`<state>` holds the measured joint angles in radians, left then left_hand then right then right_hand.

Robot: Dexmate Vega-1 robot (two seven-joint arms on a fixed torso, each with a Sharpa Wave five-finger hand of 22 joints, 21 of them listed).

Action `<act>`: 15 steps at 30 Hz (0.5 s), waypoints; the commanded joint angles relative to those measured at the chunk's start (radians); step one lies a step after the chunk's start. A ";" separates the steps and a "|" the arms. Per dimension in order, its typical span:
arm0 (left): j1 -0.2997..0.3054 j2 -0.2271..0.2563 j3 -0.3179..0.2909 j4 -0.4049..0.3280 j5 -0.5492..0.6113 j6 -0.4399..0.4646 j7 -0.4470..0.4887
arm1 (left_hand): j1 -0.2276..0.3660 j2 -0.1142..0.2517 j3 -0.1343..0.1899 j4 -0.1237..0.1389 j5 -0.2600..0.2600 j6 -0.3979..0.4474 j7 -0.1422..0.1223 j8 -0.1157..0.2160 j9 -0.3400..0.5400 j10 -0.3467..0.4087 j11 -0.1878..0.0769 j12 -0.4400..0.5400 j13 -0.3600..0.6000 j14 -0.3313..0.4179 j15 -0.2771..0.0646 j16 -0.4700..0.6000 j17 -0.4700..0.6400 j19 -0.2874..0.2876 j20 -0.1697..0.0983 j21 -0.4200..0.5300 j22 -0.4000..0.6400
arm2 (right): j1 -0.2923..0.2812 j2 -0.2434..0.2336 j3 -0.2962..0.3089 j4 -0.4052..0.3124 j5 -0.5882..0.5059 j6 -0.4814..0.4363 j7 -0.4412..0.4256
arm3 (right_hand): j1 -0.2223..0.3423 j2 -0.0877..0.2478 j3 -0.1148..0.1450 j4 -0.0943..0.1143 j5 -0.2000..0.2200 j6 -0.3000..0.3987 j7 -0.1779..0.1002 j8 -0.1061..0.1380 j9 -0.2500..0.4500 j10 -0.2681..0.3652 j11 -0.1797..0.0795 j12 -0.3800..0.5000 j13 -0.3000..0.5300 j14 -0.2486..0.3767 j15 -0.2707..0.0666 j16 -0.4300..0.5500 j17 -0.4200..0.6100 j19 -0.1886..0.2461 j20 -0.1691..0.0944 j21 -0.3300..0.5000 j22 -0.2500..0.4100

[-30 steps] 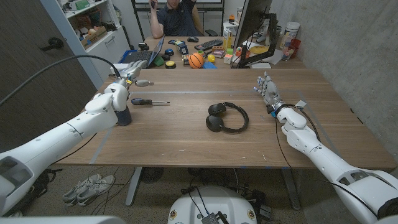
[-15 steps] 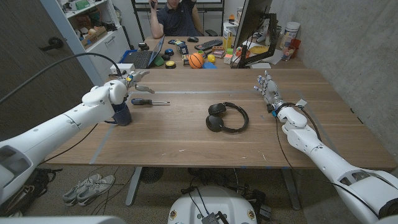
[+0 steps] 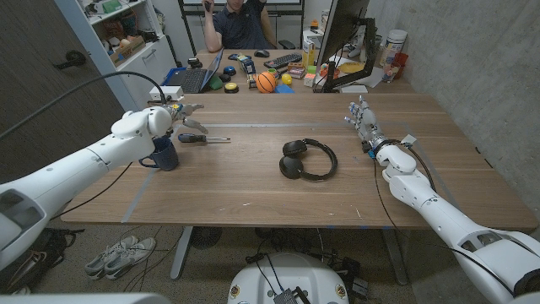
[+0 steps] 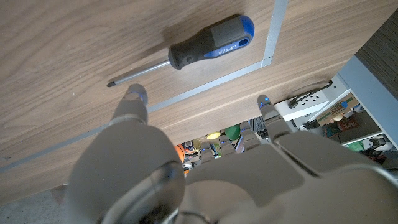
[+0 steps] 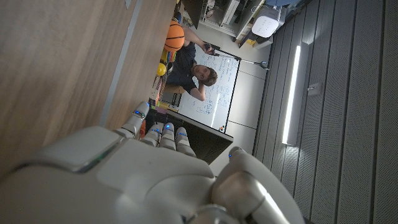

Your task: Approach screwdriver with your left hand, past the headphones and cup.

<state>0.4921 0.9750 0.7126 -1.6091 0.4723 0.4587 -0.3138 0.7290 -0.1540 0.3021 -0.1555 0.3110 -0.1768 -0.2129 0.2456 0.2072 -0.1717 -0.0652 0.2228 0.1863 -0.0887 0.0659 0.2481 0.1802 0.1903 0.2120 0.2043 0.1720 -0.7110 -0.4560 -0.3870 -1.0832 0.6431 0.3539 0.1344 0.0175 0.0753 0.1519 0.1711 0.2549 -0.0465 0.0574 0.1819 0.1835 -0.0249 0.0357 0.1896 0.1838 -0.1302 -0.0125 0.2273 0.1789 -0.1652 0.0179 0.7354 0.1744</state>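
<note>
Head view showed the left hand point(image 3: 182, 112) held above the far left part of the wooden table point(image 3: 253, 181), its fingers spread and nothing in them. Just beyond and below it lay the screwdriver point(image 3: 201, 138) — black handle toward the hand, thin shaft pointing toward the table's middle. A dark blue cup point(image 3: 164, 154) stood right under the left forearm, on the near side of the screwdriver. The black headphones point(image 3: 306, 160) lay flat near the middle of the table, well apart from the hand.

From the left wrist camera, the screwdriver point(image 4: 186, 48) lay on the wood with a blue cap at the handle's end and white lettering on the grip. Two fingertips point(image 4: 135, 94) reached toward it but stayed apart from it, one close to the shaft's tip. A strip of grey tape point(image 4: 205, 87) ran across the wood between the fingers and the tool.

Over on the other side, the right hand point(image 3: 363, 121) stood near the table's far right edge, fingers pointing away and apart, holding nothing. Behind the table a person point(image 3: 243, 21) sat at a cluttered desk, with an orange ball point(image 3: 267, 82) among the things there — the same ball point(image 5: 174, 35) showed past the right hand's fingers.
</note>
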 commanded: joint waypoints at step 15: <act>-0.042 -0.011 0.048 0.022 0.068 0.033 -0.108 | 0.116 0.016 -0.060 0.009 0.019 0.035 -0.007 0.060 -0.003 0.209 -0.119 0.019 -0.001 0.141 -0.091 -0.006 -0.003 0.148 0.004 -0.012 -0.002 | -0.009 0.000 0.005 -0.017 -0.004 0.006 -0.023 | -0.010 0.024 -0.013 0.001 0.008 0.003 0.003 0.008 0.002 0.010 0.002 0.003 0.005 0.003 0.007 0.001 0.004 0.003 0.002 -0.012 0.002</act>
<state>0.4681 0.9714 0.7399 -1.5991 0.5112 0.4824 -0.3865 0.8284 -0.1405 0.2470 -0.1493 0.3261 -0.1675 -0.2159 0.2956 0.2044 0.0145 -0.1719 0.2381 0.1811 0.0420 -0.0160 0.2471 0.1767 0.3223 0.2162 0.1953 0.1672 -0.7125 -0.4552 -0.3875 -1.0900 0.6400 0.3583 0.1245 0.0175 0.0754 0.1435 0.1713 0.2591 -0.0465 0.0573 0.1819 0.1836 -0.0250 0.0357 0.1896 0.1837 -0.1303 -0.0125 0.2273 0.1789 -0.1653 0.0179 0.7278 0.1744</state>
